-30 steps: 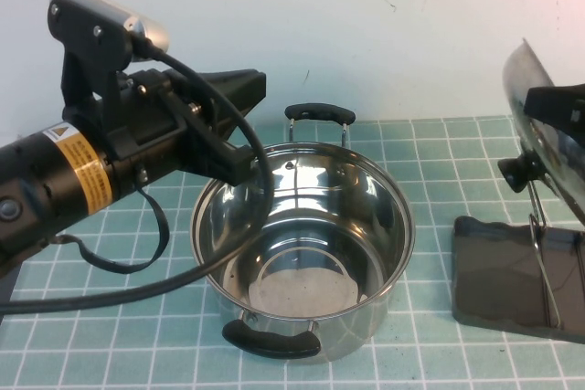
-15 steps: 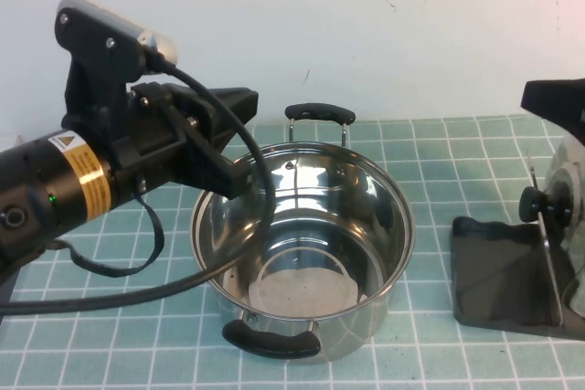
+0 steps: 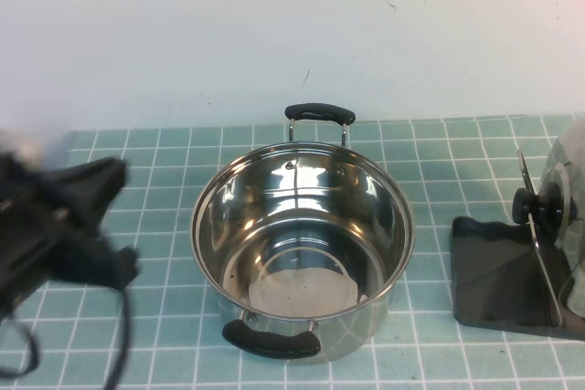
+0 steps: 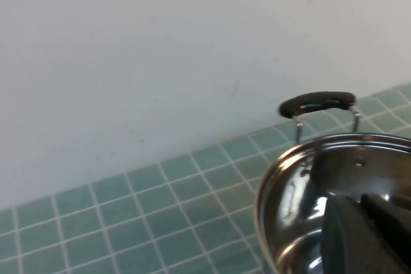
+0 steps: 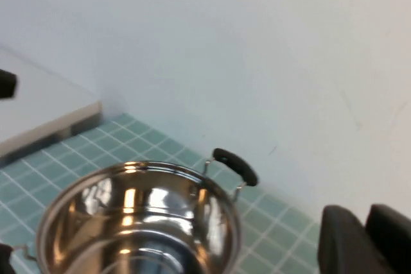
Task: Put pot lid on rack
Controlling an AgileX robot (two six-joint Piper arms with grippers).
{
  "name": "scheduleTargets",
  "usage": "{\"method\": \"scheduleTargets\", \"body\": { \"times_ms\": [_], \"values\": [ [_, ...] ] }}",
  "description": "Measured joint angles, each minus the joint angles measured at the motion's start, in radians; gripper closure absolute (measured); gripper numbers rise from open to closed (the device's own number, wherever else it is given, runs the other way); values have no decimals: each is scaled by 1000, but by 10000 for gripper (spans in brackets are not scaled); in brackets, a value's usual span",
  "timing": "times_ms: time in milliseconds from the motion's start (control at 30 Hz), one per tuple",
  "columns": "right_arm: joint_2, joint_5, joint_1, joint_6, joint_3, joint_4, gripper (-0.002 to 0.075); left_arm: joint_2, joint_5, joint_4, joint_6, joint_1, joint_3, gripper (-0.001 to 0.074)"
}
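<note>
Standing on edge in the rack [image 3: 498,267] at the desk's right, the pot lid [image 3: 558,216] looks placed. Left tool [image 3: 64,216] is blurred, grip indeterminable; right tool [image 5: 366,239] empty, nearly closed. Retreat clear.

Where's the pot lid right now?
High view, far right: the pot lid stands on edge in the rack, right of the pot.
</note>
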Motion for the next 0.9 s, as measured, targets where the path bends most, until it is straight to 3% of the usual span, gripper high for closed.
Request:
{"method": "scheduleTargets", "body": {
  "times_ms": [200,533,900],
  "values": [
    [-255,33,0,17,34,-243,719,-290,140,-40,-55,0,197,734],
    [-473,46,0,65,201,-254,727,-617,274,-61,-63,0,387,734],
    [-476,48,0,71,328,-252,727,-668,121,-64,-91,0,416,734]
  ]
}}
